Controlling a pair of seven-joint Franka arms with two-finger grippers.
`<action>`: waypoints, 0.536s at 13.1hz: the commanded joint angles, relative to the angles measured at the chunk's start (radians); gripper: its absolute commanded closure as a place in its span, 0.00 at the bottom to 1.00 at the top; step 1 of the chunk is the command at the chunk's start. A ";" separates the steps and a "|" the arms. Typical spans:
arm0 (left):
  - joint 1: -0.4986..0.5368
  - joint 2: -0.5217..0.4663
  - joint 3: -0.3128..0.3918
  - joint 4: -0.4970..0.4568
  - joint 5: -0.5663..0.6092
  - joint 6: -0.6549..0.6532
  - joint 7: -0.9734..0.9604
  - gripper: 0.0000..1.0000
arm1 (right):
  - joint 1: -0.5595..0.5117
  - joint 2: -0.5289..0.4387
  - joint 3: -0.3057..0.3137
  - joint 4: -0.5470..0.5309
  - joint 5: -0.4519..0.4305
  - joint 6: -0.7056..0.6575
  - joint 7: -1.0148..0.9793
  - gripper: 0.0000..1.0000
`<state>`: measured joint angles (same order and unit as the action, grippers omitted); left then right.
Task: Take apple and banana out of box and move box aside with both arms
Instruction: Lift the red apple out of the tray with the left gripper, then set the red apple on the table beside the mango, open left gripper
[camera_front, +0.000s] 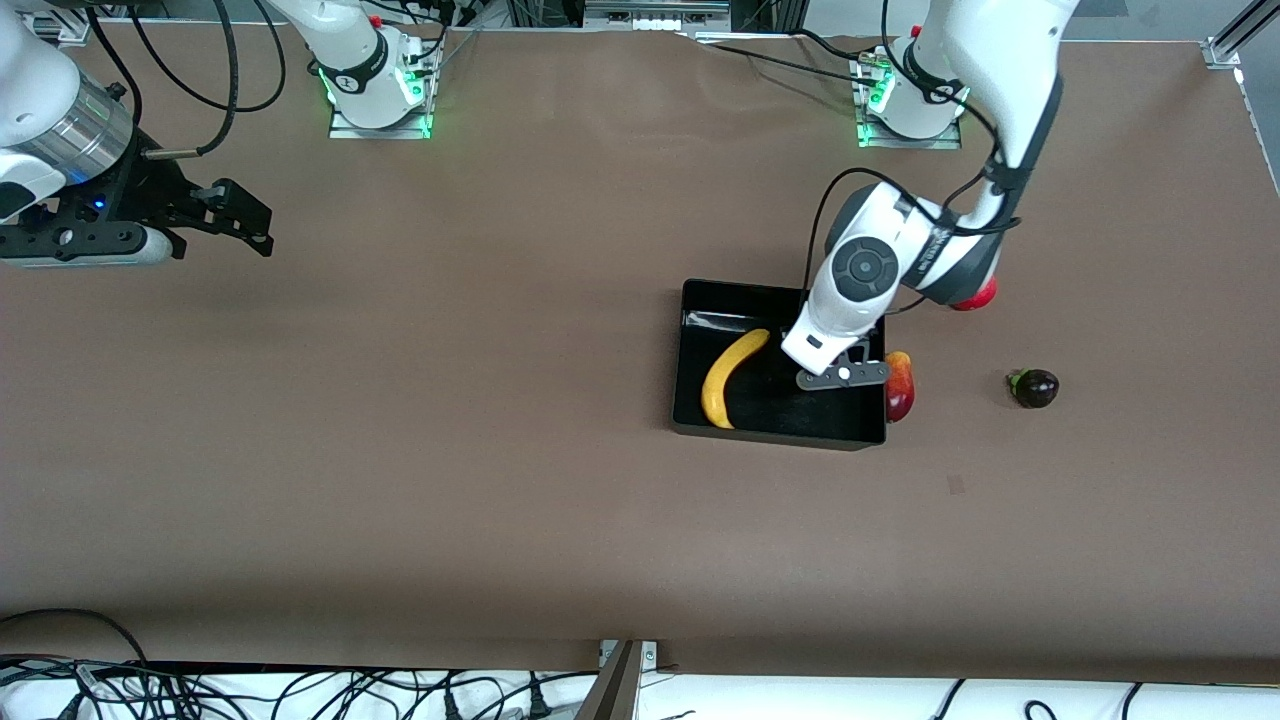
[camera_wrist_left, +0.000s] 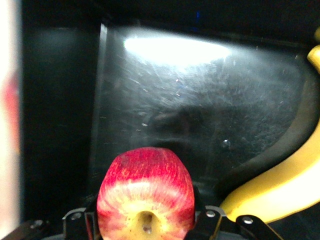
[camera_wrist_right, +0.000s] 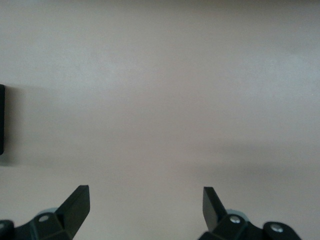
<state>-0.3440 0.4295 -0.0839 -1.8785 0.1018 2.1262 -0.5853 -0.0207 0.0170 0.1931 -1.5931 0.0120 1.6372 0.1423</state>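
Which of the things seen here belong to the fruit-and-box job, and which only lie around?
Job: black shallow plastic box; yellow curved banana in it; red apple gripped by left gripper over the box; red-yellow mango beside the box; dark purple mangosteen; round red pomegranate, partly hidden; right gripper, open, waiting over brown table.
Lying about: black cables, nearest the front camera.

You face a wide brown table (camera_front: 420, 450) under even light, with black cables (camera_front: 300, 695) tangled along its nearest edge on white floor.
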 joint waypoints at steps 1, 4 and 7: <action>0.087 -0.015 -0.002 0.178 0.024 -0.246 0.172 0.88 | 0.005 0.004 0.002 0.015 0.002 0.000 0.003 0.00; 0.213 -0.061 -0.002 0.148 0.021 -0.377 0.465 0.89 | 0.016 0.003 0.002 0.015 -0.001 0.004 0.002 0.00; 0.313 -0.116 -0.007 -0.075 0.022 -0.271 0.567 0.91 | 0.042 0.001 0.002 0.012 -0.006 -0.005 0.002 0.00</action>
<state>-0.0777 0.3708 -0.0742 -1.7819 0.1048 1.7544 -0.0750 -0.0035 0.0170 0.1952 -1.5931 0.0120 1.6401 0.1423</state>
